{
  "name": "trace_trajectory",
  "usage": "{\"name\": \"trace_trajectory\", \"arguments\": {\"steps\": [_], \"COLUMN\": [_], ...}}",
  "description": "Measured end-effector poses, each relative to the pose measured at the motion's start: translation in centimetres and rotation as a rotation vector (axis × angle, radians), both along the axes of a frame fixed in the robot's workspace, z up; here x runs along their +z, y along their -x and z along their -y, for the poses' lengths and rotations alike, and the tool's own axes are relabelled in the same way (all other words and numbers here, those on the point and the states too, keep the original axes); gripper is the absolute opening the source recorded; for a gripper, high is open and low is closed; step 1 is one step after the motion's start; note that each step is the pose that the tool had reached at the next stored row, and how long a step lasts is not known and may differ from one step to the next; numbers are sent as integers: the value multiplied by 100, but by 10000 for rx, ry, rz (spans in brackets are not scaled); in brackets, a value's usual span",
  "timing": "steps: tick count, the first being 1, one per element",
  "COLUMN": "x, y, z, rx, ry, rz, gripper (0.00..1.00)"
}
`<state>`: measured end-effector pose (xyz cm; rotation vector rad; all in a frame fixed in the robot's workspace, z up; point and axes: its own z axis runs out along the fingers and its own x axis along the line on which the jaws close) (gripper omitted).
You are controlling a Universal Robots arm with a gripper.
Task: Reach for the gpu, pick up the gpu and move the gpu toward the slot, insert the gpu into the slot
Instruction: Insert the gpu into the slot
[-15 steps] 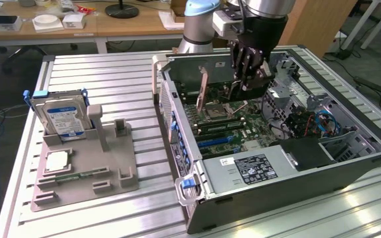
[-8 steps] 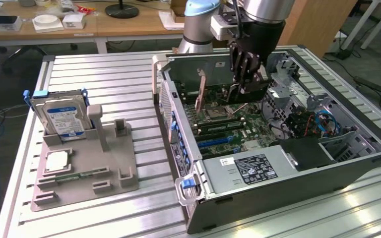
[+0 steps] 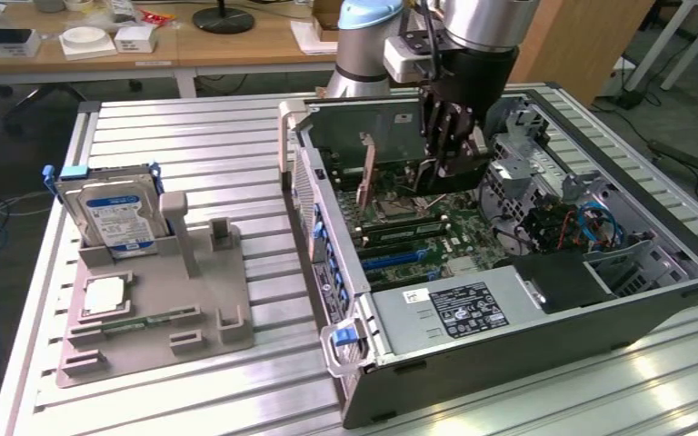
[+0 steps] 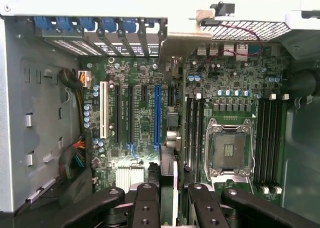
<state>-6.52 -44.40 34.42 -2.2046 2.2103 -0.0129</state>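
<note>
Gripper (image 4: 172, 190) clamped on gpu (image 4: 169, 170), card edge-on between fingers, down inside open computer case (image 3: 543, 336) over motherboard (image 4: 140, 123), beside long blue slot (image 4: 157, 112). Can't tell if seated.

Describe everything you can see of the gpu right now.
The gpu is a thin dark card, seen edge-on in the wrist view. It stands upright between the fingers of the gripper, which press on its two faces. Its pale metal end bracket reaches the rear wall of the case, next to the row of slot covers. The card hangs over the green motherboard, running parallel to and close beside the long blue slot. The fan face is hidden, and I cannot tell whether its lower edge is seated.
</note>
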Motion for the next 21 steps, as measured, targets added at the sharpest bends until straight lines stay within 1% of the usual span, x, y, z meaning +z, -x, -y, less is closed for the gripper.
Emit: {"name": "trace_trajectory", "arguments": {"steps": [5,10,14,17,19,21], "x": [-37,-106,-142,-170,-188,-204], "y": [22,30,80,83,83,83], "z": [0,3,4,4,16,40], "rx": [4,1,2,3,4,4], "ry": [1,1,1,2,2,1], "rz": [-1,-1,0,-1,-1,-2], "gripper": [27,27,27,27,27,27]}}
